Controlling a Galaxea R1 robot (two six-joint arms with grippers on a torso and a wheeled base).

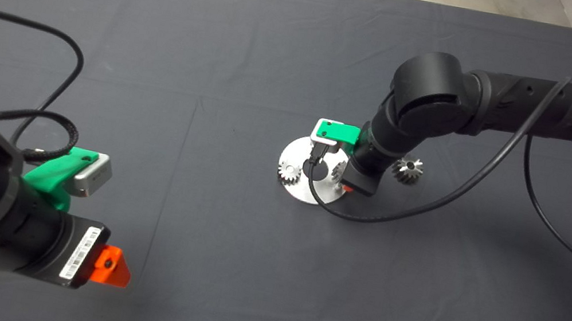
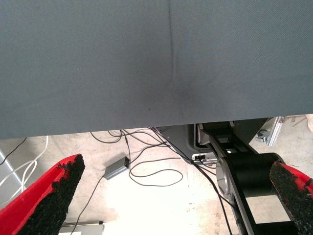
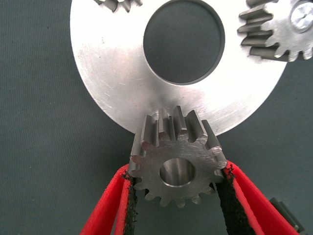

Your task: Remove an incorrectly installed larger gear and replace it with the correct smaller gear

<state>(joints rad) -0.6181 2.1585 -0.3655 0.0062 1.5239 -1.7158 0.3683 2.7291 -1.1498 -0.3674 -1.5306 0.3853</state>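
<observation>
The smaller gear [image 3: 177,164] sat clamped in the right gripper [image 3: 178,196] over the round plate's [image 3: 112,93] rim, seemingly not yet seated. The larger gear [image 1: 408,170] already lay off the plate on the mat [image 1: 222,57], just beside it. Two twin gears [image 1: 289,171] occupied the plate. The left gripper [image 2: 176,196] waited, released, near the desk's front-left corner.

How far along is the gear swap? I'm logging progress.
Done: the larger gear lies on the mat, off the round plate. In hand: the right pincer grips the smaller gear at the plate's edge. Left: seating it on the plate and letting go. The left pincer waits open near the mat's edge.
</observation>
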